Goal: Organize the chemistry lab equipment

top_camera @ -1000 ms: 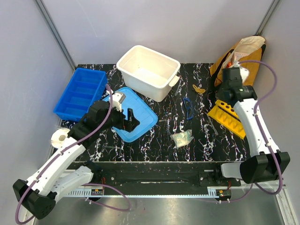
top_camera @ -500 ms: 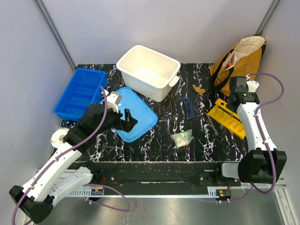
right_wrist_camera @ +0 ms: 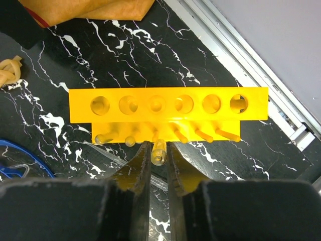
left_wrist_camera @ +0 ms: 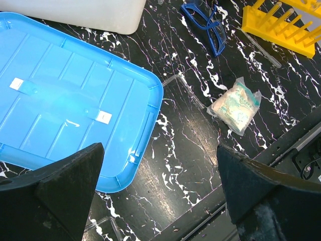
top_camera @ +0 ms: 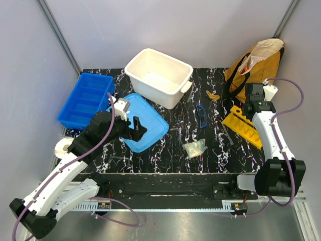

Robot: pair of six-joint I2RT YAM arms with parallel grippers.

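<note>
My right gripper (right_wrist_camera: 158, 146) is shut on a clear test tube (right_wrist_camera: 158, 153), held upright just above the near edge of the yellow test tube rack (right_wrist_camera: 168, 105). The rack has several empty holes and lies on the black marbled table at the right (top_camera: 243, 125). In the top view the right gripper (top_camera: 249, 108) hangs over the rack's far end. My left gripper (left_wrist_camera: 159, 148) is open and empty above the table, beside the corner of the blue lid (left_wrist_camera: 65, 100), which also shows in the top view (top_camera: 143, 120).
A white tub (top_camera: 158, 75) and a blue divided bin (top_camera: 86, 99) stand at the back. Blue safety glasses (top_camera: 201, 115), a small plastic bag (top_camera: 194, 147), yellow rubber bands (top_camera: 212, 95) and a loose glass tube (right_wrist_camera: 108, 153) lie mid-table. An orange bag (top_camera: 253, 63) stands back right.
My right gripper has come away from the orange bag and moved nearer, over the yellow rack. My left arm has barely moved.
</note>
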